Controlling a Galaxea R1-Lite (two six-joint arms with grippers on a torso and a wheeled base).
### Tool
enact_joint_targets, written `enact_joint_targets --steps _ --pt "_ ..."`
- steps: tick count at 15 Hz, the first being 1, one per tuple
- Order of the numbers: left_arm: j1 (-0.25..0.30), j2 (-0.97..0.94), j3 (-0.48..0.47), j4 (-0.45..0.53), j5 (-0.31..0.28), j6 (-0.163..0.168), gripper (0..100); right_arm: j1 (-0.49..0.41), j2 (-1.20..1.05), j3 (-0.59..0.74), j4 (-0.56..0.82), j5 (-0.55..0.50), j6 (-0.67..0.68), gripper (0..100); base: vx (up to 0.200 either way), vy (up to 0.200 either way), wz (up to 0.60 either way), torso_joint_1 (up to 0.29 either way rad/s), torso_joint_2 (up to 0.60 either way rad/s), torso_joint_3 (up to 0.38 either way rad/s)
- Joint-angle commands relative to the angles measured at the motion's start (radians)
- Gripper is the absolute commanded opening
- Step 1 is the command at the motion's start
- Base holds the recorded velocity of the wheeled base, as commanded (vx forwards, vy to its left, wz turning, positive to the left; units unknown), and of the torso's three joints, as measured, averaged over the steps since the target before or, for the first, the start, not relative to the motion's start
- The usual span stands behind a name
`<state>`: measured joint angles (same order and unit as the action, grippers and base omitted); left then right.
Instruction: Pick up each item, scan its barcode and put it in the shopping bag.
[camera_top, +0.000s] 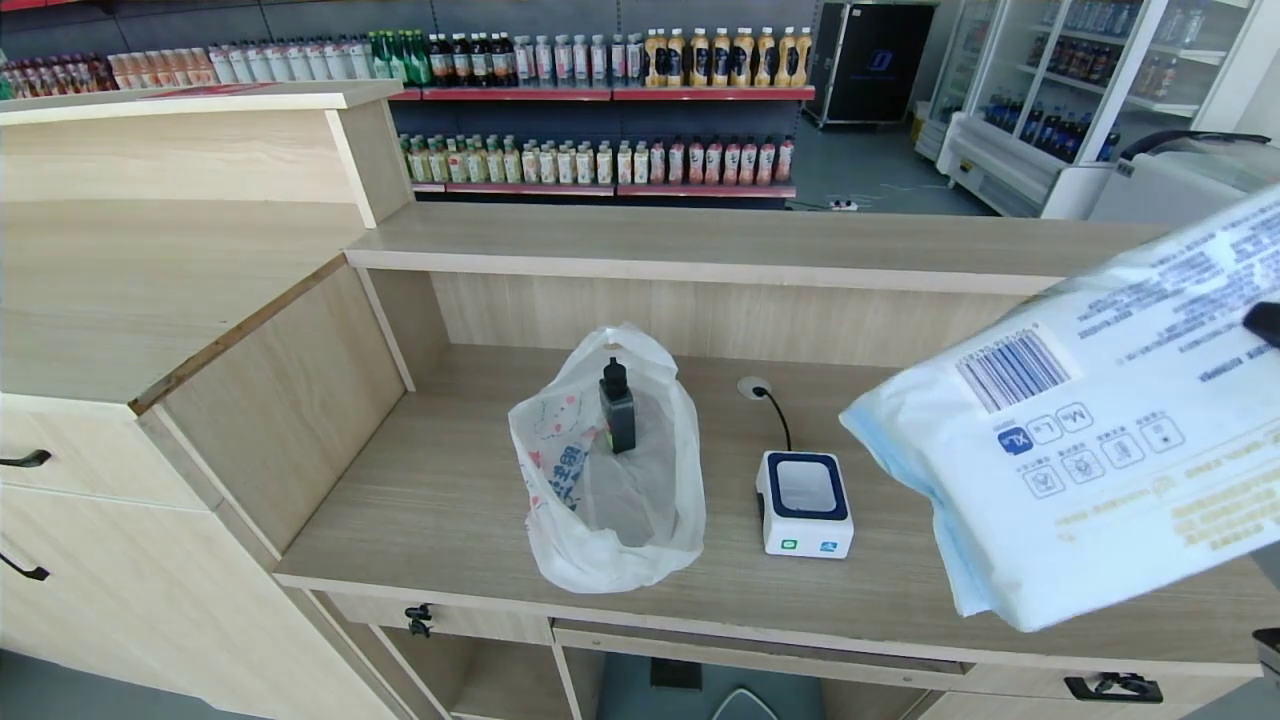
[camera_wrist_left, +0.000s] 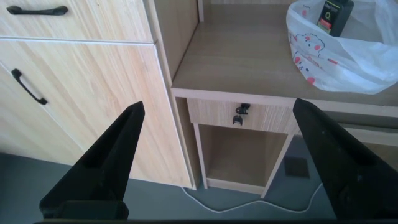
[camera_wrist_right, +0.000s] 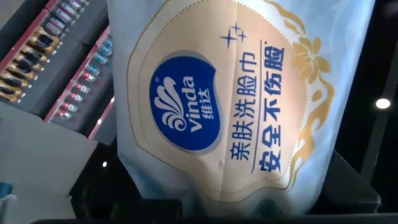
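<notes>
Right now the right hand (camera_wrist_right: 230, 208) is closed tight on a big soft pack (camera_top: 1100, 440) of face towels and holds it up in the air, over the right end of the table (camera_top: 450, 500) and not touching it. The pack is tipped, so its barcode (camera_top: 1013, 371) looks up and away from the scanner (camera_top: 805, 500). The scanner sits flat near the front edge of the table with its glass window facing up, so I think the pack has to be turned over and brought lower before the scanner can read the stripes. The shopping bag (camera_top: 560, 500) stands just beside the scanner, on the side nearer the table's left edge. That keeps the trip from scanner to bag short. The top of the bag is open, so things can be dropped in from above, and a dark bottle (camera_top: 617, 405) already stands inside it. I think that one is done and the pack comes next. The pack is wide and floppy, so it may need care to fit through the top of the bag. The left hand (camera_wrist_left: 221, 162) is wide open and holds nothing. It is held well above the table top, out past the front left corner of the table, so it is out of the way.
</notes>
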<state>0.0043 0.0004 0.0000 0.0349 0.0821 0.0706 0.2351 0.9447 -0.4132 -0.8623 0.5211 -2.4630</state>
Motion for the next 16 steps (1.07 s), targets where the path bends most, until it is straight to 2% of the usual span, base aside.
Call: enact_joint_targets --steps 1,4,5,6,8,9,10,11,13,16 --pt "0.0 0.0 0.0 0.0 0.001 0.0 100 0.055 -0.032 -0.019 -0.003 -0.039 0.007 0 0.0 0.0 0.0 0.0 0.0 0.0" --pt "0.0 0.001 0.0 0.0 -0.001 0.0 100 0.141 -0.083 -0.045 -0.003 -0.19 0.072 0 0.0 0.0 0.0 0.0 0.0 0.0" --pt "0.0 0.001 0.0 0.0 0.001 0.0 100 0.207 -0.13 -0.042 -0.001 -0.274 0.07 0 0.0 0.0 0.0 0.0 0.0 0.0" --pt "0.0 0.0 0.0 0.0 0.001 0.0 100 0.245 -0.156 -0.038 0.0 -0.297 0.062 0 0.0 0.0 0.0 0.0 0.0 0.0" --pt "0.0 0.001 0.0 0.0 0.001 0.0 100 0.331 -0.184 -0.033 0.005 -0.303 -0.022 0 0.0 0.0 0.0 0.0 0.0 0.0" --pt "0.0 0.001 0.0 0.0 0.001 0.0 100 0.331 -0.184 -0.033 0.005 -0.303 -0.022 0 0.0 0.0 0.0 0.0 0.0 0.0" --pt "0.0 0.001 0.0 0.0 0.001 0.0 100 0.406 -0.218 -0.018 0.042 -0.326 -0.117 0 0.0 0.0 0.0 0.0 0.0 0.0" --pt "0.0 0.0 0.0 0.0 0.001 0.0 100 0.434 -0.23 -0.018 0.086 -0.329 -0.172 0 0.0 0.0 0.0 0.0 0.0 0.0" --pt "0.0 0.001 0.0 0.0 0.001 0.0 100 0.443 -0.239 -0.001 0.138 -0.372 -0.212 0 0.0 0.0 0.0 0.0 0.0 0.0" --pt "0.0 0.0 0.0 0.0 0.001 0.0 100 0.444 -0.253 0.005 0.151 -0.378 -0.223 0 0.0 0.0 0.0 0.0 0.0 0.0"
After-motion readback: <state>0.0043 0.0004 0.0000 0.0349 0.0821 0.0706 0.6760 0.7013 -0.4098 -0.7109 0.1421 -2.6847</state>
